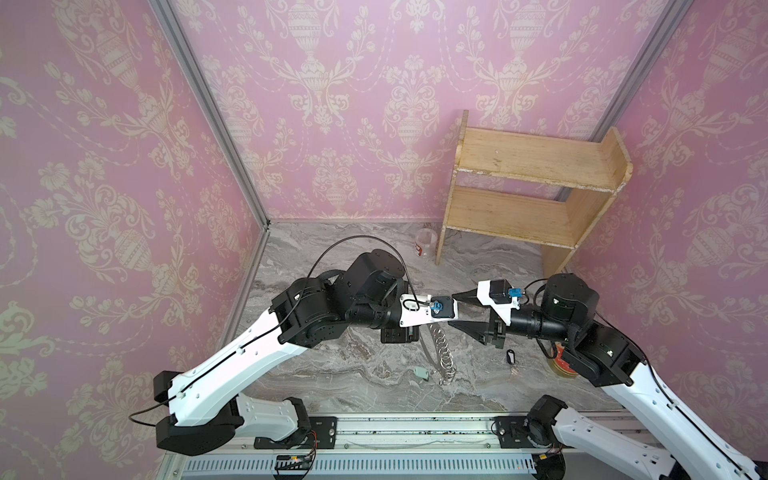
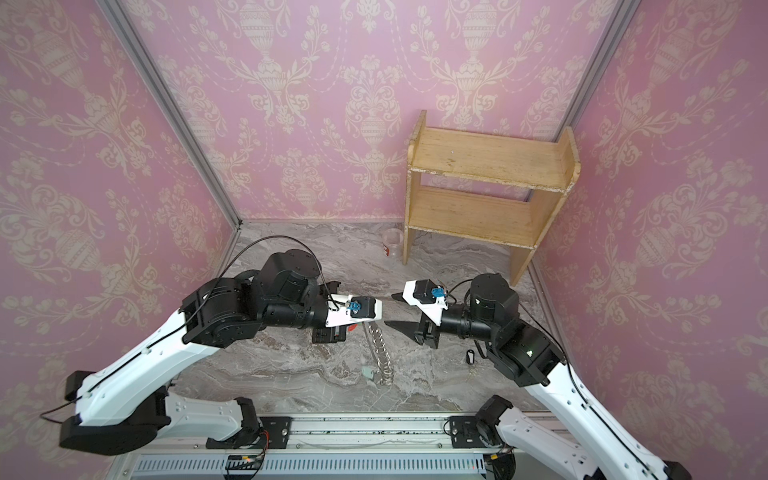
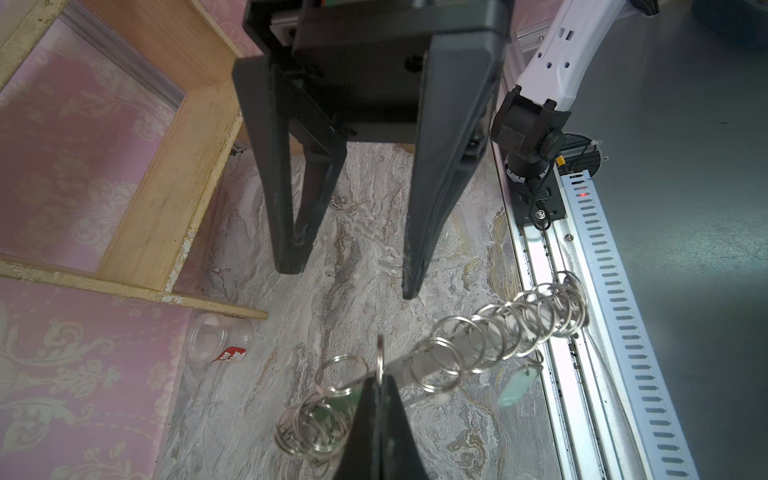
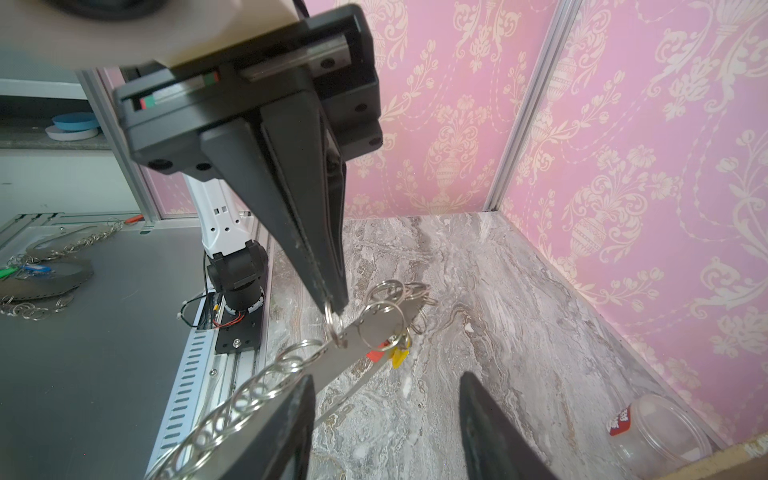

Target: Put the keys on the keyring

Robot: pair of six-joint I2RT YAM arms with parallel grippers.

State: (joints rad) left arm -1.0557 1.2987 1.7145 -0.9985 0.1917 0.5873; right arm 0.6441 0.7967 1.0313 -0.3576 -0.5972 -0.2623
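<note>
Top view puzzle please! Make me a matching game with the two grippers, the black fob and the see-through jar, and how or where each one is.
Things:
1. left gripper
2. right gripper
3. black fob
4. clear jar

States or places:
A. standing upright by the shelf
B. open, holding nothing
C. shut on a ring of the keyring
D. on the table, apart from the keyring

Pairs: 1-C, 2-B, 3-D, 4-A

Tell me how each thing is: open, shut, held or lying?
left tool, shut on the keyring.
right tool, open, empty.
keyring, one end held up, other end hanging in the air.
green-tagged key, hanging from the keyring.
black fob, lying on the table.
clear jar, upright, lidless.
</note>
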